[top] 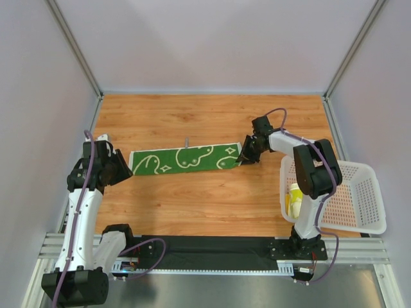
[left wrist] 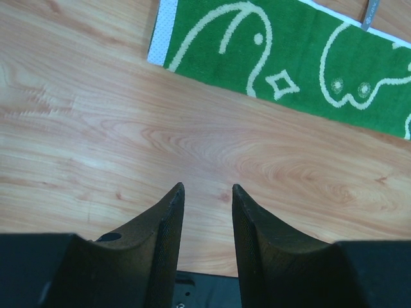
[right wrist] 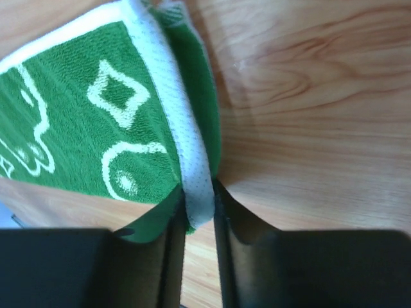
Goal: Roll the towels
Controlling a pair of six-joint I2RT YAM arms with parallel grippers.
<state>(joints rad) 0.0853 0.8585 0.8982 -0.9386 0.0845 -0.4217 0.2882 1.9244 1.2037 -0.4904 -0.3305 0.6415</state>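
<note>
Progress: judged about halfway. One towel appears finished and stowed. The other lies unrolled, with only one end taken up.
Basket point(top: 350, 200): white perforated plastic at the near right of the table point(top: 212, 115), beside the right arm's base.
Basket contents: yellow towel point(top: 295, 200), a compact pale bundle against the left wall. It looks rolled, though it is too small in the view to be sure. Nothing else is seen inside.
Left gripper point(left wrist: 205, 187): jaws partly apart with nothing between them. It is over bare wood just off the green towel's left end and does not touch it.
Green towel point(top: 185, 159): spread flat as a long strip across the middle of the table, cream prints upward. Only its right end is raised off the wood.
Hem point(right wrist: 186, 160): white edging of that right end, turned upward and running down between the jaws.
Right gripper point(right wrist: 198, 189): jaws closed onto the hem, a finger pressing each side. This is a pinch hold on the towel's end.
Remaining: by this reading, the green towel has to be rolled along its whole length, then placed with the yellow one.
</note>
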